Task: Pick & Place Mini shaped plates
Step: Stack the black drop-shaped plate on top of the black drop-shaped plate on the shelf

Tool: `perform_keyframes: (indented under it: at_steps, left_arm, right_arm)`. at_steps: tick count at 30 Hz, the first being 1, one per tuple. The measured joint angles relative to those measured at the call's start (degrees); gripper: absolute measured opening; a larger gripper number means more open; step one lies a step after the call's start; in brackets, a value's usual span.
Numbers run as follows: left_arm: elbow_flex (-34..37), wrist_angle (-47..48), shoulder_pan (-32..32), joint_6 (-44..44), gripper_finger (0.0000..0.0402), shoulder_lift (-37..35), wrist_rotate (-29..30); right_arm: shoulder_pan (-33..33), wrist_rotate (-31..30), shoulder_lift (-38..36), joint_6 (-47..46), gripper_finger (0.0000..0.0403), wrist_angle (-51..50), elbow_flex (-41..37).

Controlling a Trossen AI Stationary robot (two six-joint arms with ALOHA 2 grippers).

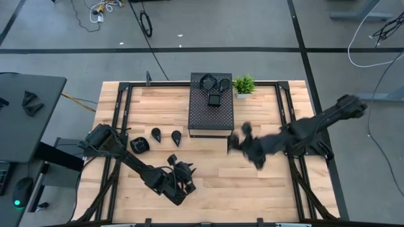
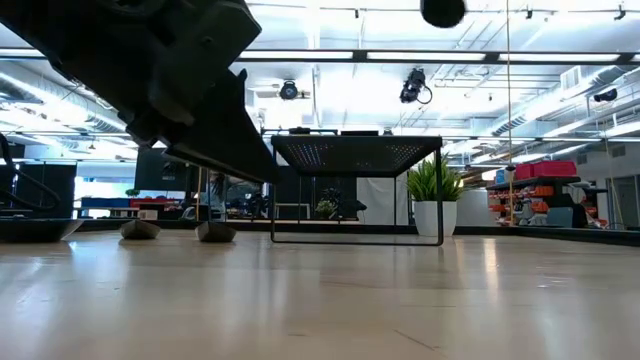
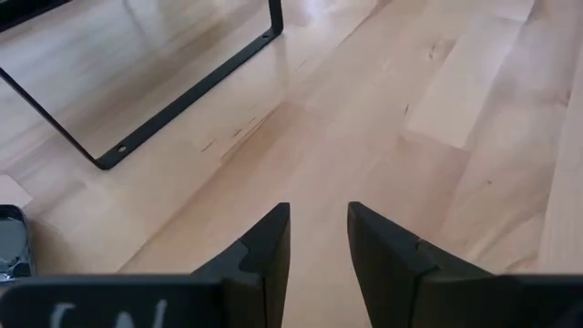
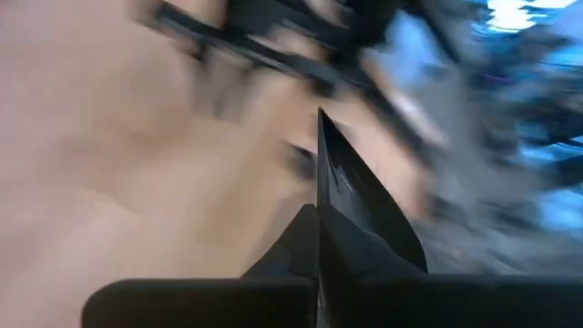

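The right hand (image 1: 243, 140) is clenched, its two dark fingers (image 4: 351, 219) shut on a thin dark pointed plate that sticks out past their tips. It hangs blurred over the middle of the counter (image 1: 214, 176), just beside the front right corner of the large black perforated box (image 1: 211, 116).

The left hand (image 1: 182, 180) sits low over the front of the counter, left of centre. Its fingers (image 3: 264, 260) stand apart with only bare wood showing in the gap; it grasps nothing.

The other mini shaped plates lie in two groups. Three rest on top of the perforated box: two rounded ones (image 1: 214, 82) at its far edge and a square one (image 1: 214, 99) just in front of them. Three more sit on the counter to the left of the box: a rounded dish (image 1: 139, 145) and two teardrop dishes (image 1: 156, 133) (image 1: 177, 136), near one another in a loose row but not touching.

A small green potted plant (image 1: 243, 85) stands just beside the box's far right corner.
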State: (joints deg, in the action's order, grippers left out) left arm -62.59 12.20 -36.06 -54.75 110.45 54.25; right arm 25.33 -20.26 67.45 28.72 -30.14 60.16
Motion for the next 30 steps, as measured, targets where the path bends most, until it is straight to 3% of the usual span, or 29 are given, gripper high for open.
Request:
perform_keyframes:
  at_steps: [2, 4, 11, 15, 21, 30]
  left_arm:
    - [0.00, -0.04, 0.23, 0.05, 0.0117, 0.00, 0.12]
    - [0.00, -0.04, 0.60, 0.07, 0.0117, 0.00, 0.10]
    - [0.00, -0.31, 2.77, 0.05, 0.0117, 0.00, -0.47]
    - [0.00, -1.27, 3.96, 0.05, 0.0117, 0.00, -2.34]
    - [0.00, -1.60, 4.75, 0.03, 0.0117, 0.00, -4.12]
    - [0.00, -1.71, 4.77, -0.12, 0.0117, 0.00, -4.14]
  right_arm:
    - [-3.55, -4.65, -2.85, 4.54, 0.0002, -0.98, 0.00]
    - [-9.89, -3.16, -4.69, 8.47, 0.0002, -1.13, 0.00]
    - [-38.75, 21.09, -1.60, 22.83, 0.0001, 3.48, 0.00]
    - [-50.34, 31.59, 4.33, 28.47, 0.0001, 9.10, 0.00]
    - [-59.30, 38.77, 11.44, 33.02, 0.0000, 11.32, 0.00]
    - [-62.65, 39.28, 16.21, 33.52, 0.0004, 14.97, 0.00]
